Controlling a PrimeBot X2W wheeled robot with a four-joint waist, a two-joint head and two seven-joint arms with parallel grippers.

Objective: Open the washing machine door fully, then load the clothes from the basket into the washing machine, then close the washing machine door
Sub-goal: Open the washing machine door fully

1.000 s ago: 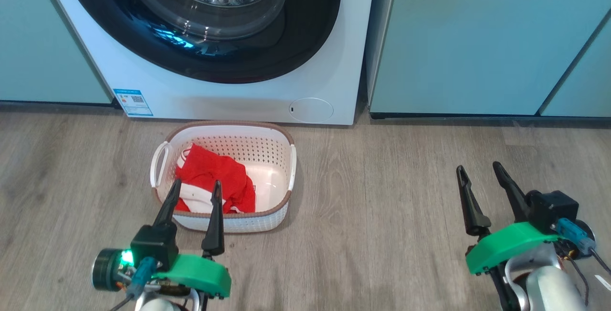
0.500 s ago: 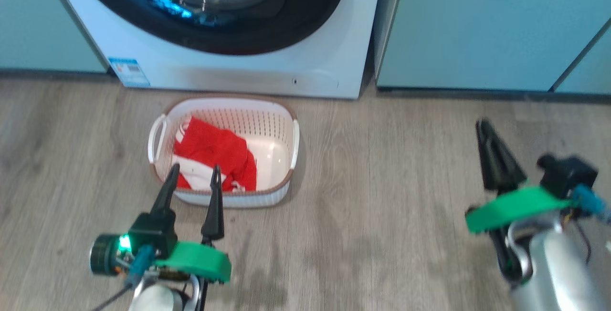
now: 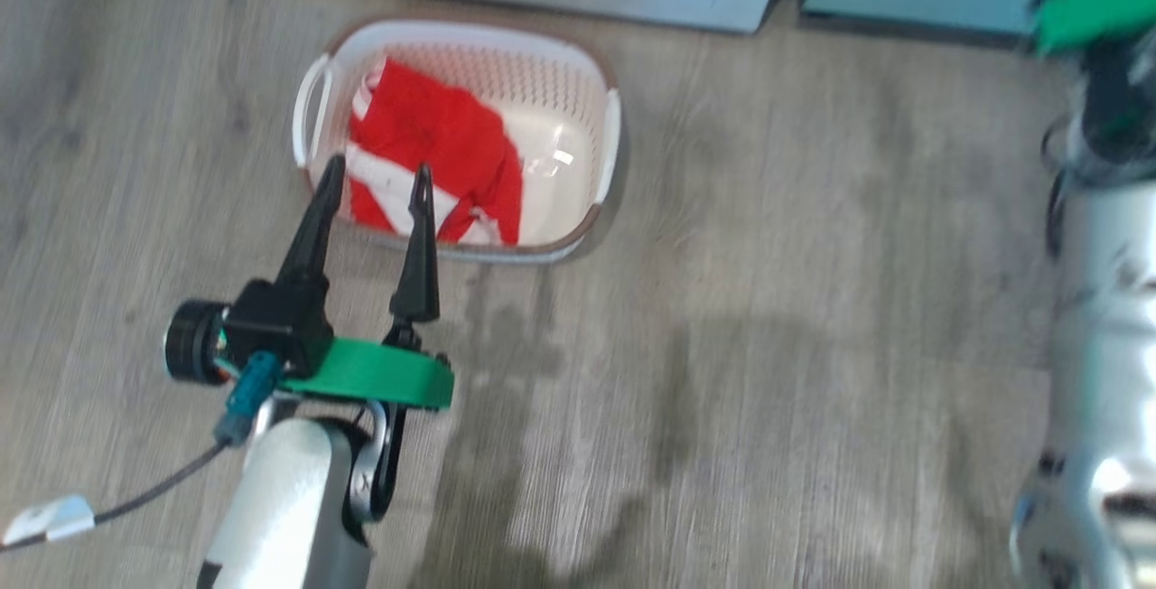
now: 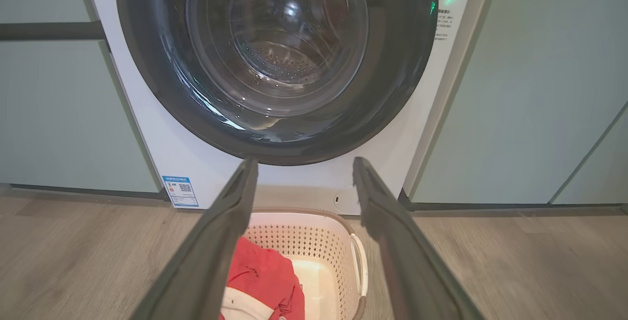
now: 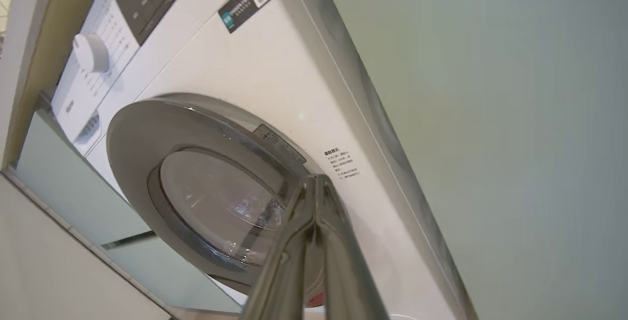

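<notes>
Black and shiny is the wide rim of the washing machine door (image 4: 277, 50), and clear glass is set in its middle. The door is seen shut on the front of the white washing machine (image 5: 245, 79). A blue label (image 4: 180, 191) is stuck low on the machine at one side, and a round flap (image 4: 346, 200) is set low at the other side. A white knob (image 5: 91, 52) is seen up on its panel.

The basket (image 3: 524, 74) is placed on the floor (image 3: 768, 300), just in front of the machine. The clothes (image 3: 424, 142), red with white bands, are piled in the basket's left half, and the rest of its white bottom is left bare.

The left gripper (image 3: 377, 166) is held wide, with nothing between its two dark fingers (image 3: 316, 228). In the head view its tips are seen over the near rim of the basket and the red cloth. Whether anything is touched cannot be told.

The right gripper (image 5: 316, 180) is pressed tight together, and nothing is held in it. It is raised up by the door, and in the right wrist view its tips are lined up with the door's right edge. Whether the door is touched cannot be told.

Grey wood boards are seen all over the floor, and pale teal cabinets (image 4: 515, 89) are set on both sides of the machine. The head view is blurred.
</notes>
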